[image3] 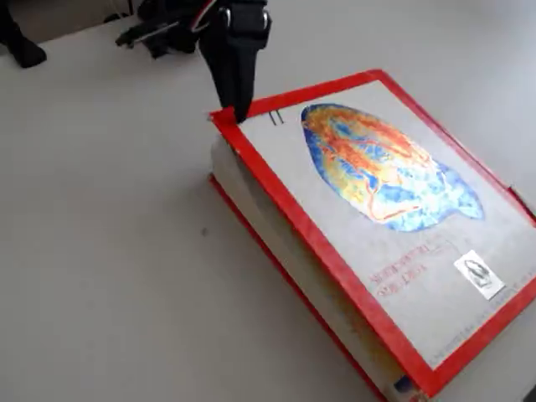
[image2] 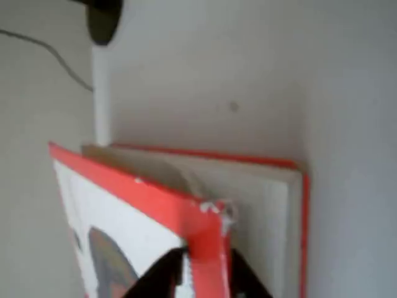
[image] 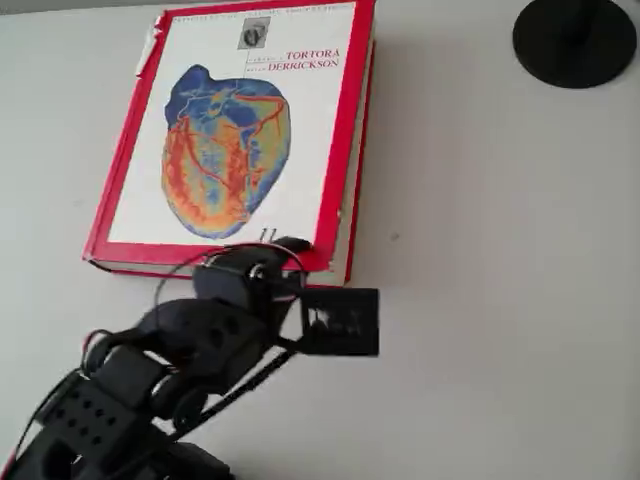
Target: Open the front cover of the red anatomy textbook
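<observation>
I see black two-finger gripper (image2: 200, 273) pinching stiff red-bordered front cover (image2: 149, 205) corner, lifted | thick red anatomy textbook (image: 345, 230) | black round base (image: 573, 40) well apart

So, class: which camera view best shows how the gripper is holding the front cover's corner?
The wrist view: the gripper has its fingers on either side of the front cover at its corner, lifted off the pages. The fixed view shows the gripper at that corner from the side; in the overhead view the arm hides the contact.
</observation>
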